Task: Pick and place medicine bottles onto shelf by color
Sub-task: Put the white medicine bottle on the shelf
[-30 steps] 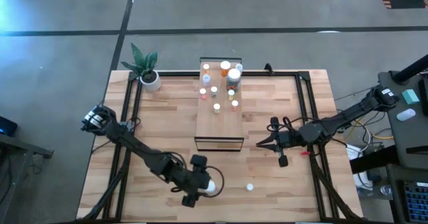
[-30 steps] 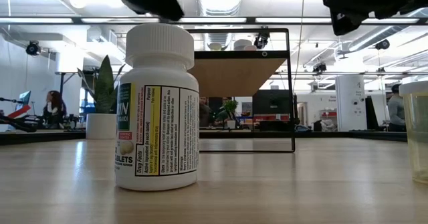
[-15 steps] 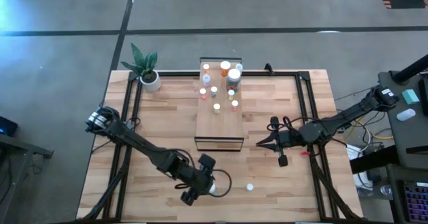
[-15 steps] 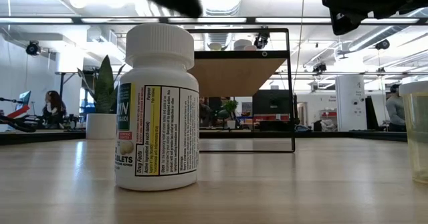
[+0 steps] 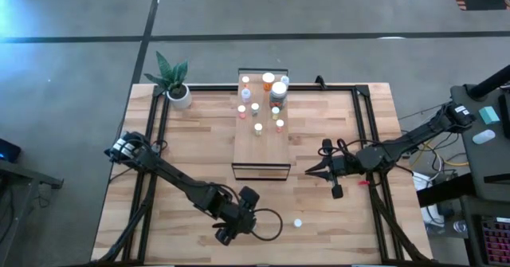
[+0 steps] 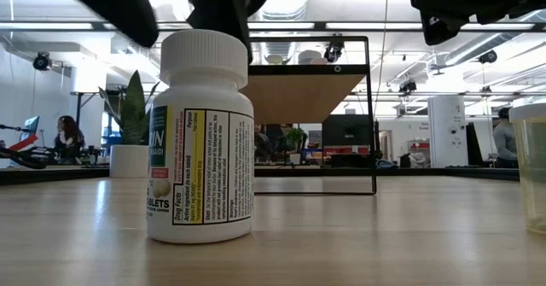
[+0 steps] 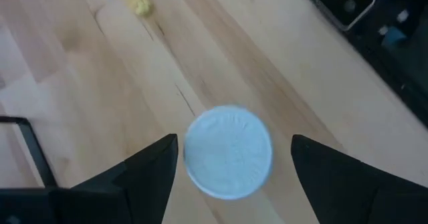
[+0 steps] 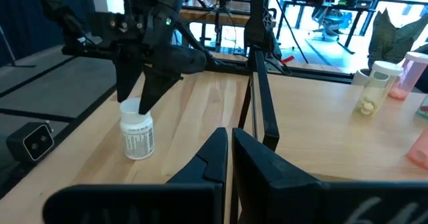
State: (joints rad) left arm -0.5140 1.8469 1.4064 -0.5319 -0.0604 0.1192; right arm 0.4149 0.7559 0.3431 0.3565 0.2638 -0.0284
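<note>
A white medicine bottle with a white cap [image 7: 227,160] and a printed label [image 6: 200,141] stands upright on the table near its near edge. My left gripper [image 5: 241,217] hangs over it pointing down. It is open, with one finger on each side of the cap [image 6: 203,47] and a small gap to each. In the high view the gripper hides the bottle. A second small bottle [image 5: 297,222] stands to its right. The shelf [image 5: 260,151] carries several bottles [image 5: 263,100] at its far end. My right gripper [image 5: 311,171] waits shut, right of the shelf.
A white pot with a green plant [image 5: 177,92] stands at the far left corner. A black frame [image 5: 155,139] runs along the table's sides. A clear bottle [image 6: 533,166] shows at the low view's right edge. A yellow speck [image 7: 140,5] lies in the second bottle.
My left gripper has come down over the white bottle. Its fingers now stand on either side of the cap. The bottle has not moved.
</note>
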